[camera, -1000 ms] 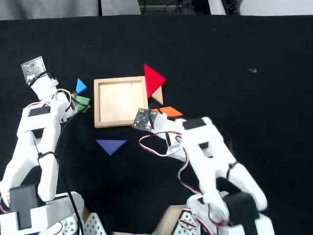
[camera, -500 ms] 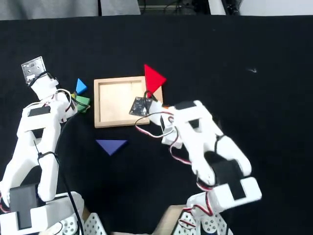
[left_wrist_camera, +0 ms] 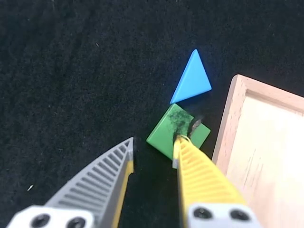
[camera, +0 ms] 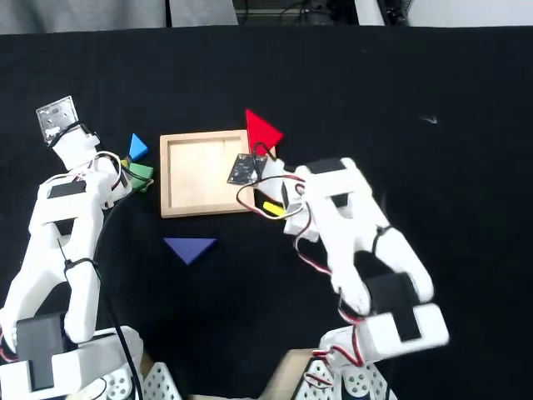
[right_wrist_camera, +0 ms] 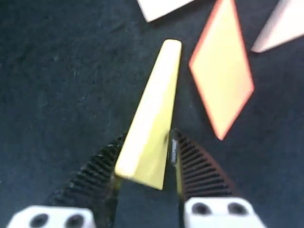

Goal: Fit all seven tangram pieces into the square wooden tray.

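Observation:
The square wooden tray (camera: 177,205) lies at mid-table with nothing in it. My right gripper (camera: 275,206) is down at the table off the tray's near right corner, shut on a yellow triangle (right_wrist_camera: 151,114) held on edge. An orange parallelogram (right_wrist_camera: 222,71) lies just beyond it. A red triangle (camera: 262,132) sits at the tray's far right corner. My left gripper (left_wrist_camera: 153,149) stands open left of the tray (left_wrist_camera: 256,142), its yellow finger over the edge of a green square (left_wrist_camera: 166,130). A light blue triangle (left_wrist_camera: 192,78) lies past the square. A dark blue triangle (camera: 190,247) rests in front of the tray.
A pale wooden triangle (right_wrist_camera: 285,23) lies beside the orange parallelogram, near the tray corner (right_wrist_camera: 161,7). Black cloth covers the table, with wide open room on the right and far side (camera: 416,100). Loose cables hang under the right arm (camera: 312,258).
The right arm swung in toward the tray's right edge, covering the orange piece in the high view, and the yellow triangle now shows in its gripper. The left arm has not moved.

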Tool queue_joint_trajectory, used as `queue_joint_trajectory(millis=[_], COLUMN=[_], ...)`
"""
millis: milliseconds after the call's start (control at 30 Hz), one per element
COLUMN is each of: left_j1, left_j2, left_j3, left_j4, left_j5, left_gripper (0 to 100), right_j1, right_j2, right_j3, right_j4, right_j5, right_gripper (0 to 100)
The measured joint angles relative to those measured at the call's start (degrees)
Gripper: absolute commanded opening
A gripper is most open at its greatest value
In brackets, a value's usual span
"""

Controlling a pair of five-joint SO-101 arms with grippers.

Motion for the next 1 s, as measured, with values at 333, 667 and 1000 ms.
queue_joint_trajectory(millis=[333, 667, 1000], left_j1=[0.00, 0.00, -5.45], left_j2=[0.00, 0.00, 0.00], left_j3=[0.00, 0.00, 1.41], left_j4=[0.00, 0.00, -0.35], left_j5=[0.00, 0.00, 0.00], left_gripper=[15, 15, 15], right_j1=[0.18, -5.45, -18.20], right_j2=[-5.19, -12.48, -5.63], right_j3=[0.00, -4.40, -15.30], right_j4=[1.49, 4.66, 0.00], right_j5=[0.00, -5.27, -5.98], right_gripper=[0.8, 1.0, 1.0])
